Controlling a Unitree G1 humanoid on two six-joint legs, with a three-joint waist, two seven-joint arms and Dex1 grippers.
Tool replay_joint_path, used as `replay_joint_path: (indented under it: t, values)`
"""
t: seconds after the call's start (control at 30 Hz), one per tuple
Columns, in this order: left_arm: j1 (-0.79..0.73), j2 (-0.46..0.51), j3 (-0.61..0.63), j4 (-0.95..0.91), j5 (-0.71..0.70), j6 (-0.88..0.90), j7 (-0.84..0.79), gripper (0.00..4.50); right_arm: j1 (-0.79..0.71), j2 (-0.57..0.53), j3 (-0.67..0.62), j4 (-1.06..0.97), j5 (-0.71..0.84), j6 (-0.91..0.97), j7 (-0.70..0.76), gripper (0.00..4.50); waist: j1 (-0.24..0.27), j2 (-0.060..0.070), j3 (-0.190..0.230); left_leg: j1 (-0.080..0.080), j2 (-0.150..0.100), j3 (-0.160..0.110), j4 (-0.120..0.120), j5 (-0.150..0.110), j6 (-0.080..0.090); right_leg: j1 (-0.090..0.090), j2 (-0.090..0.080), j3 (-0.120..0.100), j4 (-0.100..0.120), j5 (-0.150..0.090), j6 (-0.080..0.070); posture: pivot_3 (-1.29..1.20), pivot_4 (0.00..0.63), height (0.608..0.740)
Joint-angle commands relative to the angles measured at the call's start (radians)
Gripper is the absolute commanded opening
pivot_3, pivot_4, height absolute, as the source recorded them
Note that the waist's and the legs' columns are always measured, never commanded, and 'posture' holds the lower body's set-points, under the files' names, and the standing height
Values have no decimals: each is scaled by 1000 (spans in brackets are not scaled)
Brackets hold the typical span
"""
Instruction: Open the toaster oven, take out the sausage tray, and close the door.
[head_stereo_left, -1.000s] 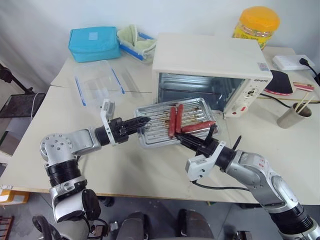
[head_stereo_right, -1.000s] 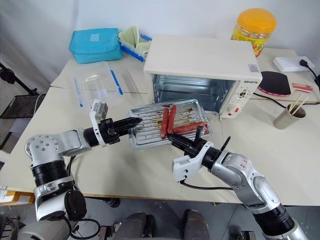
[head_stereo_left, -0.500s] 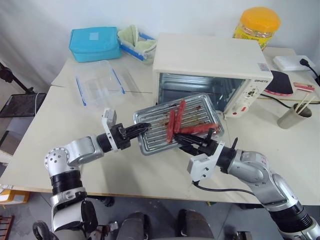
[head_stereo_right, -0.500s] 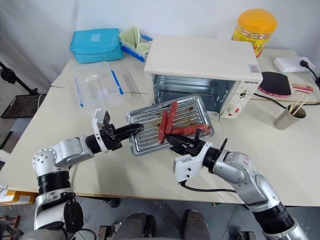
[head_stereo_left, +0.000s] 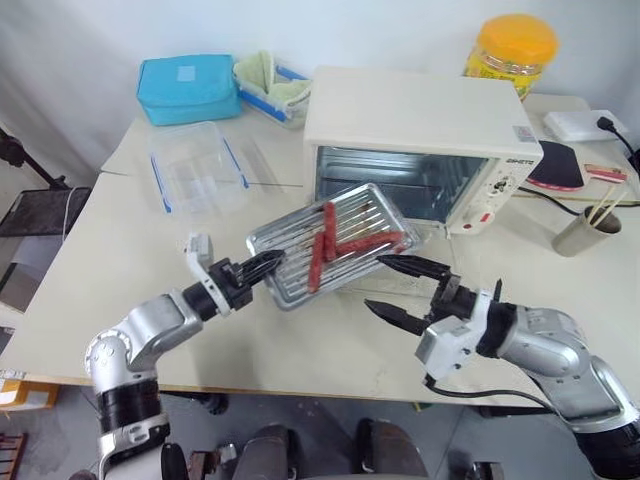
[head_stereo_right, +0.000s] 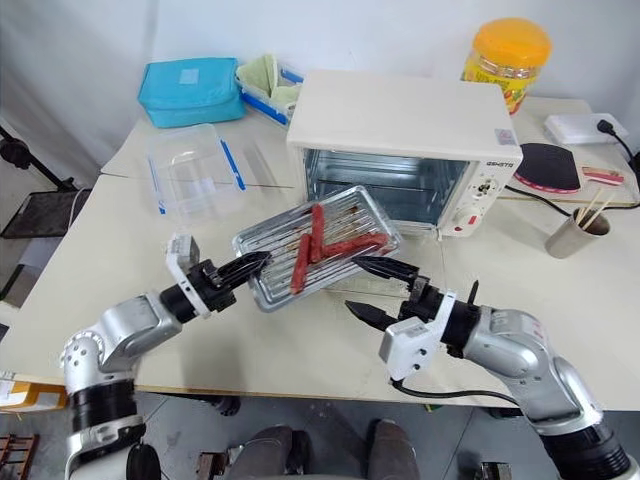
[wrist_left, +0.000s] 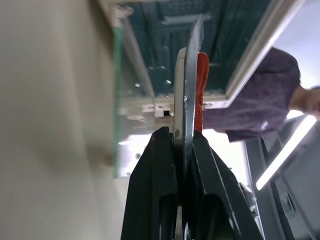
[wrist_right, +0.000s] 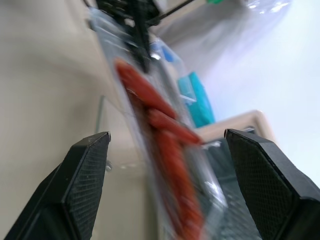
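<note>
Across the centre of the head views the table (head_stereo_left: 60, 260) is taking up most of the frame, with the toaster oven (head_stereo_left: 420, 115) sitting upper centre-right, its cavity standing open and empty; the door (head_stereo_right: 395, 285) is lying folded down in front of it, mostly hidden behind the tray, so I'm not calling its exact angle. Judging progress: opening is done, the sausage tray (head_stereo_left: 325, 245) is out of the cavity but hanging tilted in the air at centre frame rather than resting on the table, so set-down and door closing are looking like what's left. Red sausages (head_stereo_left: 322, 245) are lying crossed on the ridges and, with that tilt, are likely at risk of sliding toward the low side. Left gripper (head_stereo_left: 262, 268) is pinching the tray's left rim, fingers pressed together on the metal edge, and is carrying the tray alone. Right gripper (head_stereo_left: 405, 288) is sitting lower right of the tray with its fingers spread wide, clear of the rim. Room for moving: bare tabletop is lying open at lower centre and left, while the clear plastic container (head_stereo_left: 195, 165) at upper left and the paper cup (head_stereo_left: 588, 232) at far right are crowding those sides.
</note>
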Motion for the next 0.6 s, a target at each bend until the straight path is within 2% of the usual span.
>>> replay_joint_path:
  t: [0.03, 0.13, 0.3, 0.43, 0.5, 0.6]
  values:
    - [39, 4, 62, -62, -36, -20, -53, 0, 0, -20, -99, 28, 72, -19, -12, 3809, 1, 0, 0, 0, 0, 0, 0, 0, 0, 0, 0, 0, 0, 0, 0, 0, 150, 740]
    - [100, 21, 140, -82, -36, -29, -111, 0, 13, -62, -213, 178, 115, -41, -11, 3274, 4, 0, 0, 0, 0, -1, 0, 0, 0, 2, 0, 0, -1, 0, 0, 0, 150, 740]
    - [229, 19, 177, -149, -36, -62, -133, 0, 19, -103, -253, 365, 271, -49, 97, 1540, 0, 0, 0, 7, 0, -1, -2, 0, 0, 9, 0, 0, -5, 0, 0, 0, 150, 740]
    - [347, -13, 192, -238, -36, -116, -182, 0, 23, -132, -262, 510, 501, 122, 335, 117, -2, 0, 0, 14, 1, 0, -5, 0, 0, 16, 0, 6, -7, -1, -1, 0, 150, 740]
    - [405, -34, 192, -285, -36, -152, -196, 0, 21, -137, -260, 574, 573, 196, 443, 35, 0, 0, 0, 14, 1, 0, -5, 0, 0, 16, 0, 9, -7, -1, -1, 0, 150, 740]
    - [510, -78, 188, -372, -36, -221, -221, 0, 9, -133, -237, 662, 595, 274, 544, 35, -1, 0, 0, 14, 1, 0, -5, 0, 1, 16, -1, 10, -8, -1, -2, 0, 150, 740]
